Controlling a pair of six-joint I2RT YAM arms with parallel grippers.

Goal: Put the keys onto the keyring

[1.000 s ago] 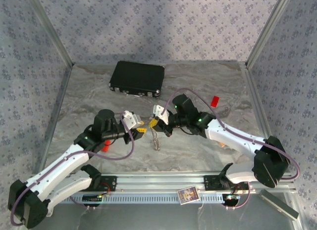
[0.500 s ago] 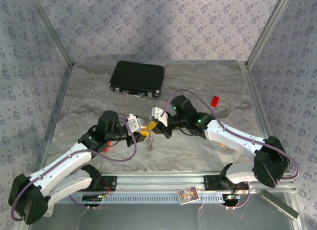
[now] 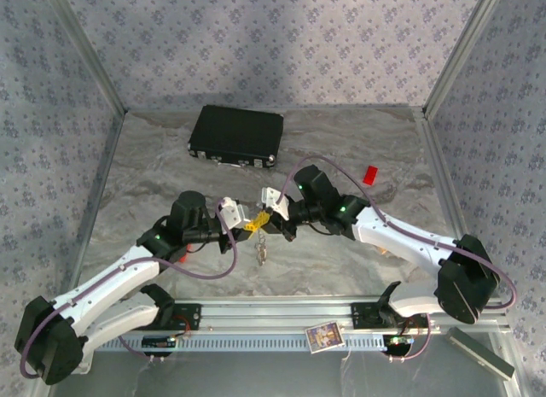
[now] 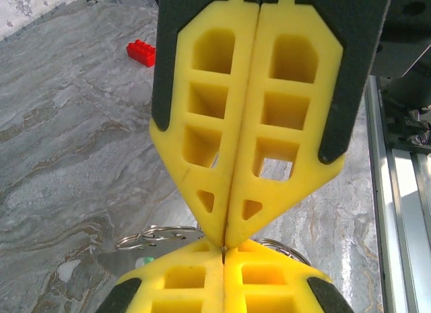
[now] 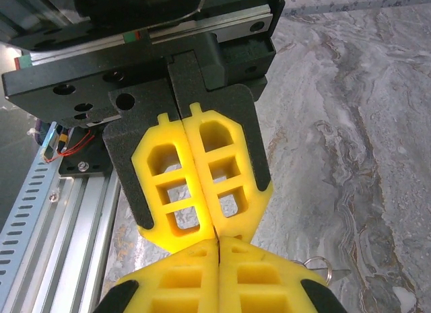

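My two grippers meet tip to tip above the middle of the table. The left gripper [image 3: 245,223] [image 4: 225,249] has its yellow fingers pressed together, and so does the right gripper [image 3: 261,216] [image 5: 217,240]. A thin sliver of metal shows right where the tips touch. The keyring [image 4: 145,235] curves out as silver wire loops on both sides of the left fingertips, and a small loop of it [image 5: 316,264] shows by the right fingers. A bunch of small silver keys [image 3: 263,246] dangles under the meeting point. A bit of green key head [image 4: 141,262] peeks out by the left finger.
A black case [image 3: 236,136] lies at the back left of centre. One red block [image 3: 370,174] [image 4: 141,52] sits at the right, another red block [image 3: 182,253] under the left arm. The metal rail [image 3: 273,316] runs along the near edge, with a small card [image 3: 322,335] on it.
The left gripper moved right to meet the right gripper and shut its fingers at the ring. The right gripper shifted slightly left, staying shut, with the keys hanging below.
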